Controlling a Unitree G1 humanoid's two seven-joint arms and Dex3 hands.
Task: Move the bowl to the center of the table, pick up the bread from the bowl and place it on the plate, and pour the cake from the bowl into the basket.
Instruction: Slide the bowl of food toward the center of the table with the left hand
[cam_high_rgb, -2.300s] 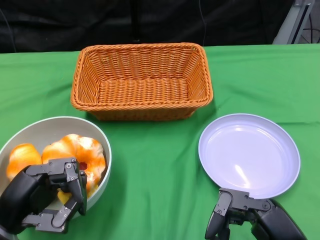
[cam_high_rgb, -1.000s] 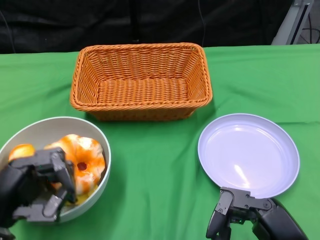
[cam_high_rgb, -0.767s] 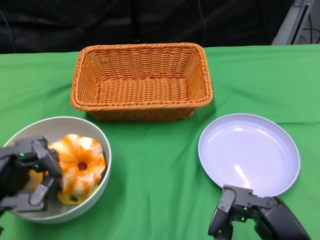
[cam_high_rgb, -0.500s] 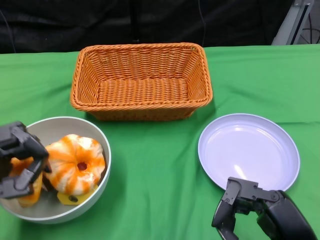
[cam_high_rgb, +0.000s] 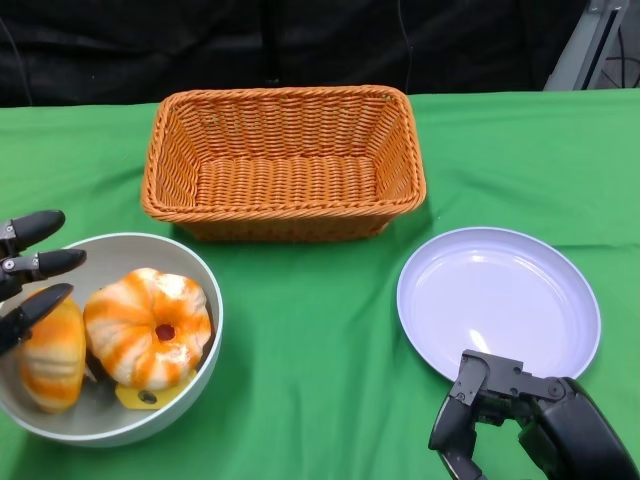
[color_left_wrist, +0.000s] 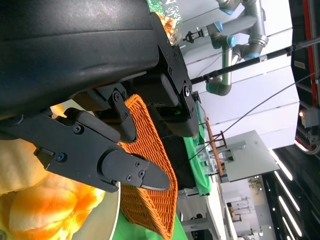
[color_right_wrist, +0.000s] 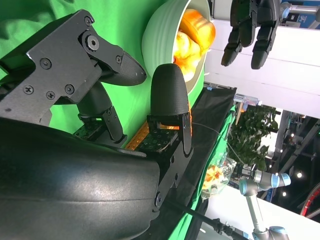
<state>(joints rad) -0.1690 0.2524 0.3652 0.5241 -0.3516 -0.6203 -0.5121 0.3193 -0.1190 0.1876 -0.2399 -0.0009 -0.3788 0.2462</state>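
where frame cuts left hand (cam_high_rgb: 30, 270), bowl (cam_high_rgb: 200, 290) edge cropped

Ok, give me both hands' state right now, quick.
Left hand: open, fingers spread over the bowl's edge, holding nothing.
Right hand: closed, holding nothing, near the plate.

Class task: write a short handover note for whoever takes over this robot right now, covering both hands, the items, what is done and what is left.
Left hand: open, fingers spread over the bowl's left rim, holding nothing.
Right hand: empty, low near the plate's near edge.
Bowl sits at the table's left-front, not centred. Inside: bread at left, ring-shaped cake beside it.
Plate and basket hold nothing.
Done: nothing.
Left: centre the bowl, bread to plate, pour cake into basket.
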